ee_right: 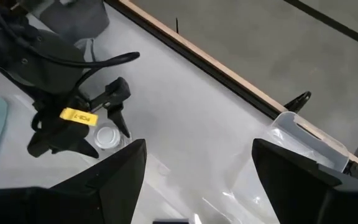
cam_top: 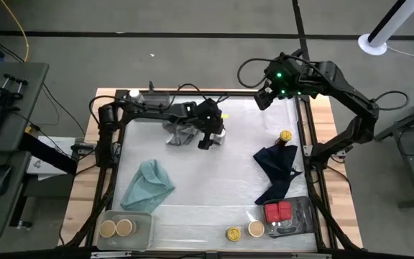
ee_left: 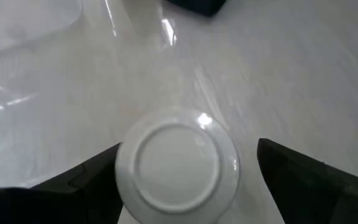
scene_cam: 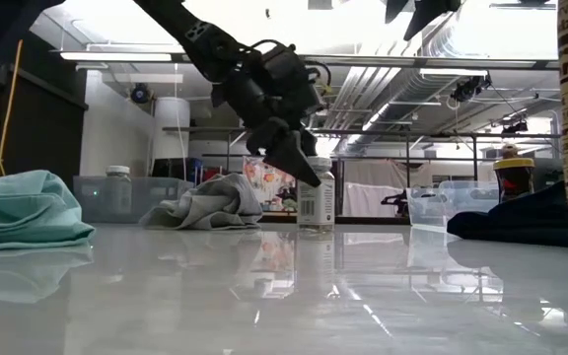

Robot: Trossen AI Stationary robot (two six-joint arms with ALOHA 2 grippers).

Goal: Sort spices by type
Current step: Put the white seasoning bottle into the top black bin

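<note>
Several spice containers lie spread over the glossy white worktop (cam_top: 207, 180). White-lidded jar (ee_left: 178, 163): clear body, pale label with small print too fine to read, upright near the far middle beside a crumpled grey cloth (cam_top: 180, 134). Left tool (cam_top: 213, 138): poised over that jar, fingers (ee_left: 309, 183) spread wide on either side of the lid, not touching it, holding nothing. A yellow tag on that arm carries writing I cannot make out. Right tool (cam_top: 263, 99): raised above the far right corner, fingers (ee_right: 291, 180) wide apart, empty. Yellow-lidded jar (cam_top: 284, 137): stands at the far edge of a navy cloth (cam_top: 277, 173). Near left clear tray (cam_top: 146, 219): two tan-lidded jars (cam_top: 116, 228). Near right tray (cam_top: 305, 213): red tins (cam_top: 278, 211). Two more round jars (cam_top: 244, 231), one yellow-lidded, one tan-lidded, sit between the trays. Teal cloth (cam_top: 148, 184): left of centre.
</note>
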